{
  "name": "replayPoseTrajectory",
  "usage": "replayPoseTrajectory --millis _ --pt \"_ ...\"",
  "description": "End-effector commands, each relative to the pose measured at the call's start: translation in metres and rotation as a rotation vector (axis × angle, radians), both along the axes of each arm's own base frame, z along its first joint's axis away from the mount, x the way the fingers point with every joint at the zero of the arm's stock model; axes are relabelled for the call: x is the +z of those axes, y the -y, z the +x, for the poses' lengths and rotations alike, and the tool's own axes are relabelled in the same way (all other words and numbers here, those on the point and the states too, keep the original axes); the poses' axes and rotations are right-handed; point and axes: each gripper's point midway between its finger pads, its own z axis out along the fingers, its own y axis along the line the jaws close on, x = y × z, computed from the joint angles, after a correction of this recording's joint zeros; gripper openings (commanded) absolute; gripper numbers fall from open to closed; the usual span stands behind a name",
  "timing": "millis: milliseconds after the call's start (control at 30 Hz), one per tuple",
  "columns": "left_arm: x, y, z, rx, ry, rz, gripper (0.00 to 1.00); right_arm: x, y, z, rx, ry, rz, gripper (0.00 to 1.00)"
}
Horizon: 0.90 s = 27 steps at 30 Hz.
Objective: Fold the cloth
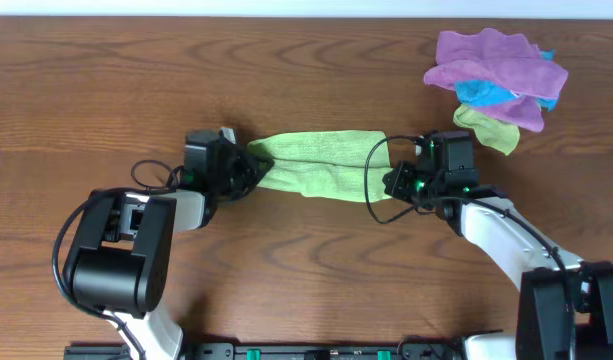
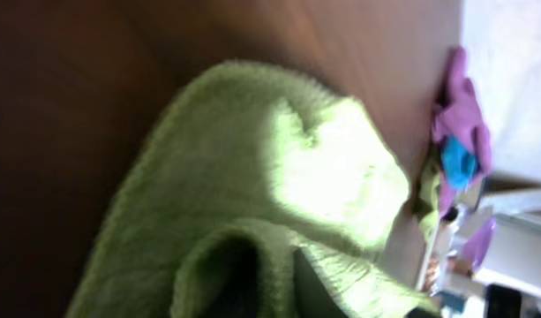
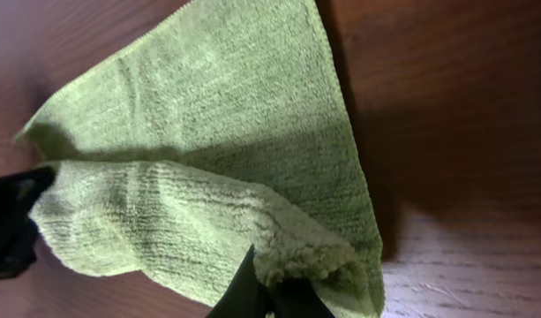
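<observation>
Far left in the overhead view: bare brown wood counter [image 1: 76, 90], with the left arm's base low in the corner. Just right of it, left gripper [image 1: 252, 167] pointing right, jaws pressed together on the left end of the cloth [image 1: 321, 165]. From the left wrist, mostly blurred lime pile [image 2: 279, 177] bunched close to the lens, with one dark finger [image 2: 316, 287] sunk in a fold at the bottom edge. Second finger not to be made out there.

Middle: cloth drawn out as a long, narrow, lime-green band between the two grippers, doubled over lengthwise. Resting on the counter or held just above it: cannot tell.

Right of the band: right gripper [image 1: 390, 182] pointing left, with a black cable [image 1: 371, 190] looping beside it and green lights on the wrist. From the right wrist, jaws pinching a rolled lip of the cloth [image 3: 226, 115] at the bottom edge, a dark fingertip [image 3: 244, 296] against the pile. Upper layer laid over the lower, with shadow on the counter beside the right edge. Black left gripper [image 3: 10, 225] at the far left edge, on the opposite end.

Far right, near the back and well apart from the band: purple cloth [image 1: 496, 60] heaped over blue cloth [image 1: 486, 93], with an olive scrap [image 1: 486, 128] poking out below, nearest the right gripper. Same heap small and blurred at the right edge of the left wrist view.
</observation>
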Motion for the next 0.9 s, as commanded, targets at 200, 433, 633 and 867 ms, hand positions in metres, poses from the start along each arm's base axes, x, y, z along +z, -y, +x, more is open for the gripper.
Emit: replayPoseTrajectory --millis 200,433,633,867 --pt "0.039 0.000 0.021 -0.029 0.143 -0.121 0.06 0.002 0.000 0.003 0.025 0.010 -0.008 0.01" --pt "0.050 -0.015 0.036 0.025 0.168 -0.139 0.06 0.018 -0.003 0.025 -0.005 0.114 0.015 0.01" --pt "0.050 -0.019 0.047 0.075 0.173 -0.104 0.06 0.022 -0.002 0.037 -0.057 0.162 -0.025 0.02" --pt "0.048 -0.007 0.052 0.100 0.182 -0.052 0.06 0.023 -0.003 0.051 -0.079 0.216 -0.038 0.02"
